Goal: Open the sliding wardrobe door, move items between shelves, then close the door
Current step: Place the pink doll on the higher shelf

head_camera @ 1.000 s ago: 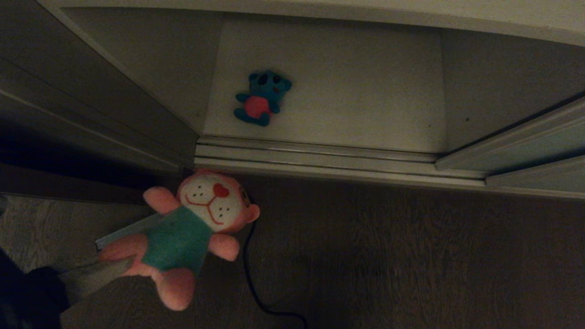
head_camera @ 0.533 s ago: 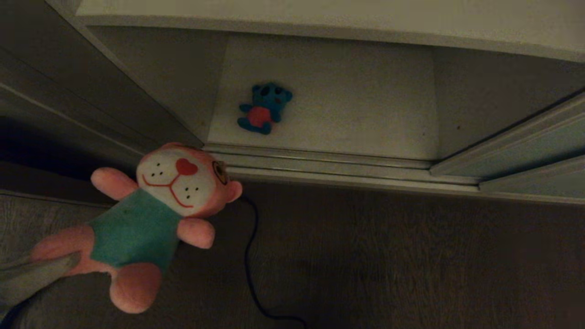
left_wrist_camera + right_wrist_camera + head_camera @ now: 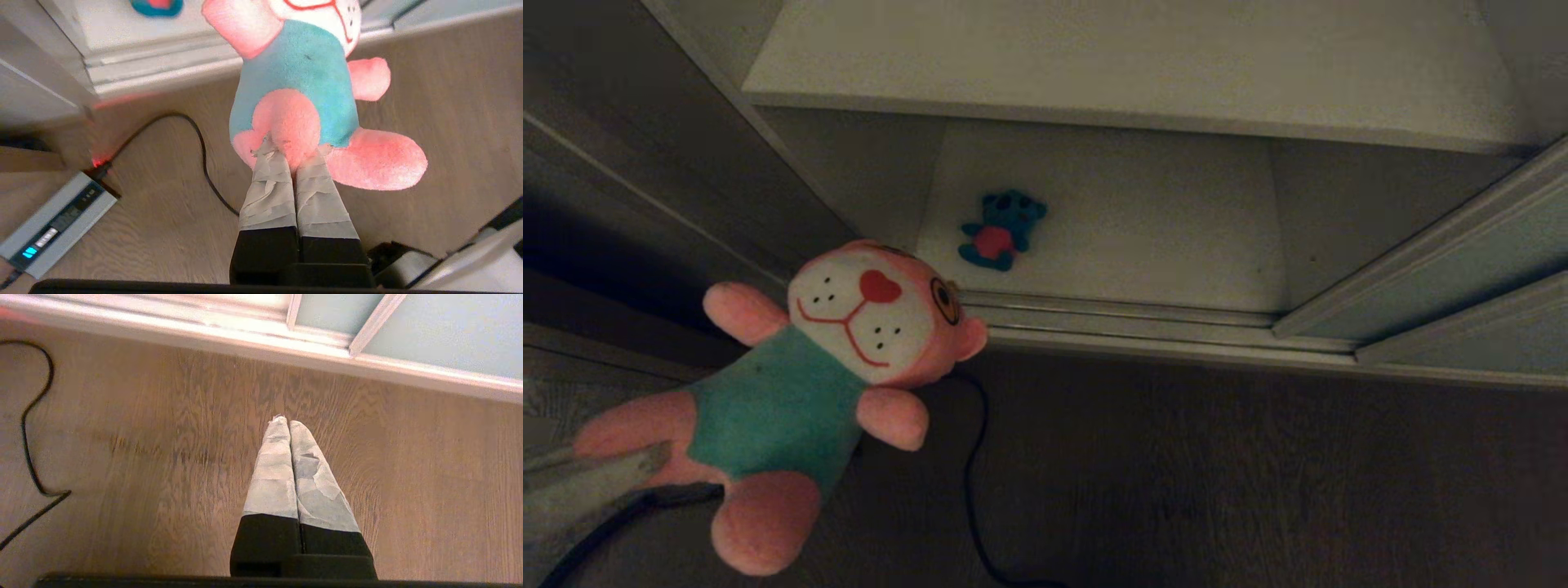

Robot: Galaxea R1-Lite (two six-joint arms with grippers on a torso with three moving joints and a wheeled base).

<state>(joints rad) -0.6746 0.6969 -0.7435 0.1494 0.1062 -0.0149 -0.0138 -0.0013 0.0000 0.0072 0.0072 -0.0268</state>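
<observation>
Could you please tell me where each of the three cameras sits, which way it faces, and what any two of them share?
Head view: on the head, looking down into the open wardrobe; the left pincer shows, gripping the pink plush toy.
Left wrist view: behind the left pincer, facing the floor and wardrobe base; taped fingers pinch the toy's leg.
Right wrist view: behind the shut right pincer, facing bare floor and the sliding wardrobe door.
Shared: all three show the black cable.

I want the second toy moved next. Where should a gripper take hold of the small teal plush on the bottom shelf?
Judging by its pose, grip the small teal plush across its red belly, coming in from the open front and above. It lies flat, face up, near the bottom shelf front edge, with limbs too thin to hold well.
</observation>
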